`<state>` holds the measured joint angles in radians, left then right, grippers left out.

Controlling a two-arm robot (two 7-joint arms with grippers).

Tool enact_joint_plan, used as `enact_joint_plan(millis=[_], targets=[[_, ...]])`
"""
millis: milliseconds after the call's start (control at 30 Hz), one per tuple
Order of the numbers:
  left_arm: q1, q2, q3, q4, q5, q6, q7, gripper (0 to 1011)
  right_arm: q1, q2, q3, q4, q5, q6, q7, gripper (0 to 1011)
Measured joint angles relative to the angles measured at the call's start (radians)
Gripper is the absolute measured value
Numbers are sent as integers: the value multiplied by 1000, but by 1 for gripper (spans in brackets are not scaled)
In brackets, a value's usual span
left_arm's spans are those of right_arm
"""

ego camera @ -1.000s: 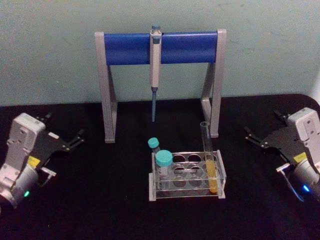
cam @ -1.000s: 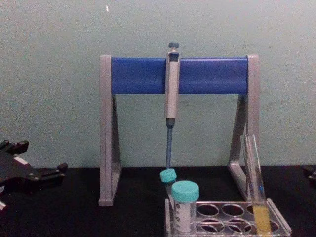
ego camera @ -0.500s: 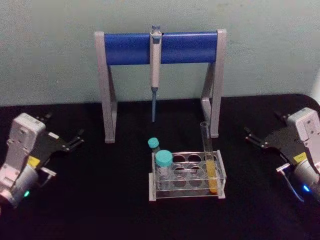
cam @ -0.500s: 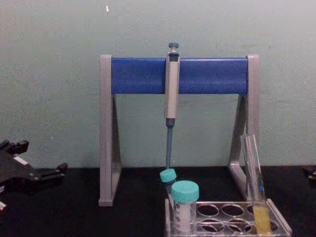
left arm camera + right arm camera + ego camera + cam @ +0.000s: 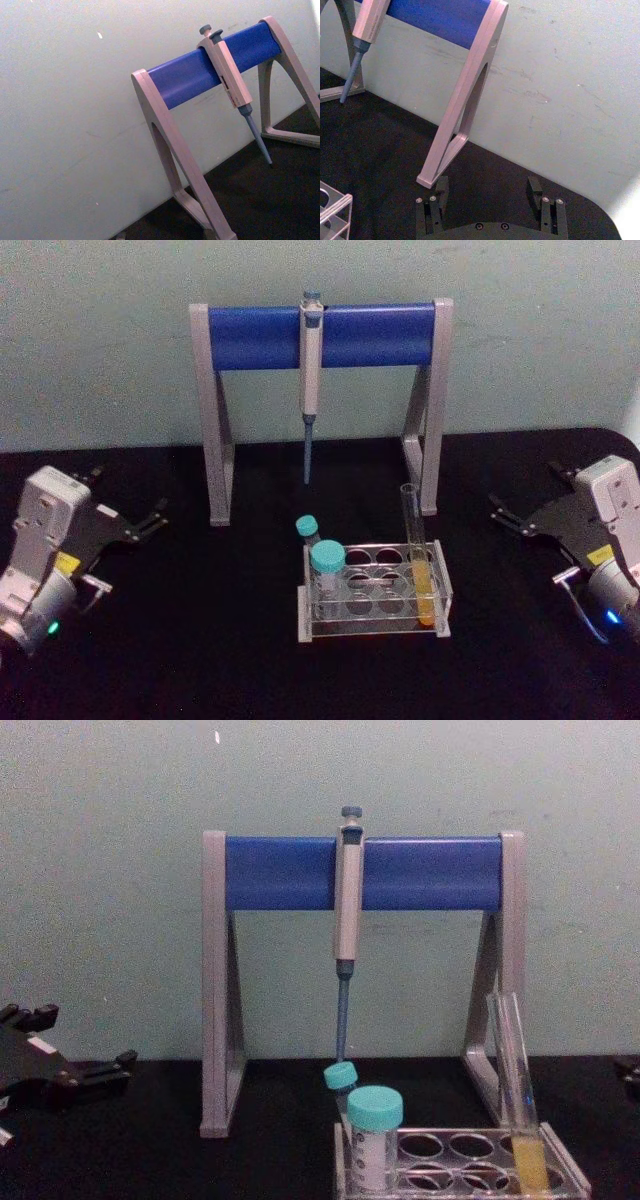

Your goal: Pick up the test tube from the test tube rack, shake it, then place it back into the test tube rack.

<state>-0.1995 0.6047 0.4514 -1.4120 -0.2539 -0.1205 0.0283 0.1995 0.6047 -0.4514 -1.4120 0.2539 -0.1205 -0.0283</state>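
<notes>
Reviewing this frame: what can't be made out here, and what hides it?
1. Test tube rack: its base is cut off by the chest view's bottom edge.
2. Test tube: its round bottom is cut off by that same edge.
3. Rear teal-capped tube: its lower body is hidden behind the front capped tube, chest view.
4. Right gripper: mostly cut off by the chest view's right edge.

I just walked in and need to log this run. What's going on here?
Nothing is being handled right now. The test tube, with yellow-orange liquid in it, stands at the right end of the test tube rack, and teal-capped tubes stand at the rack's left end. The left end effector and the right end effector sit open, far out on either side of the rack. A pipette hangs on the stand behind. The pick-up has not begun.
</notes>
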Motion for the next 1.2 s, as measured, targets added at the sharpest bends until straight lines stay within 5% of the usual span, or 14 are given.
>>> enact_joint_plan(millis=[333,867,1200], targets=[[0,0,0,0,0,0,0,1001,-16,-13,35,2,-2,-22,13,1000],[0,0,0,0,0,0,0,1001,-127,28,130,-101,148,-123,199,1000],[0,0,0,0,0,0,0,1001,-179,51,140,-176,192,-119,302,1000]])
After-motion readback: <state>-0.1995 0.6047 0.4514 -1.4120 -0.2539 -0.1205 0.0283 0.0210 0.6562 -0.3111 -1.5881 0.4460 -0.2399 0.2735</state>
